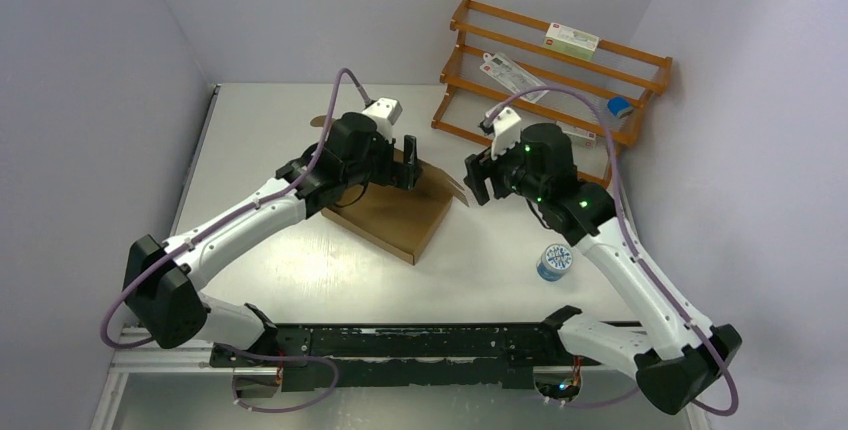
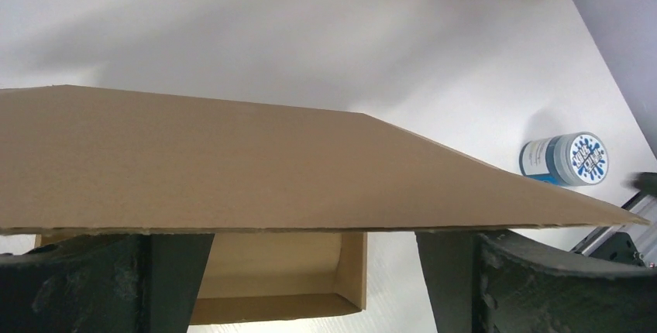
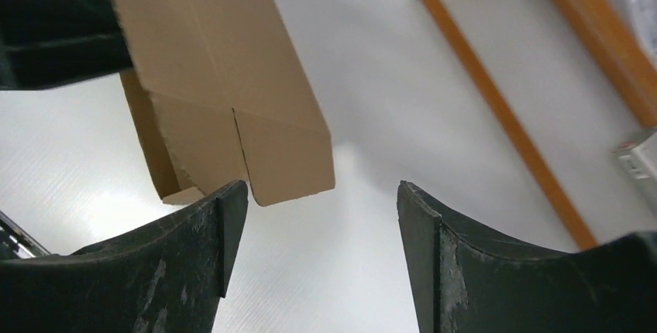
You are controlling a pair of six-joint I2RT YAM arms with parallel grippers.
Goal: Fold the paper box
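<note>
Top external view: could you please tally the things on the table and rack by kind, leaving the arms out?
Paper box: 1
Round tin: 1
Wooden rack: 1
White cartons: 3, one half hidden
Blue item: 1
Total: 7

1. I count one paper box.
2. Two grippers: left gripper, right gripper.
3. One wooden rack.
4. Two white cartons I can make out on it: upper carton, lower carton.
5. One small blue object on the rack.
6. One round tin.
</note>
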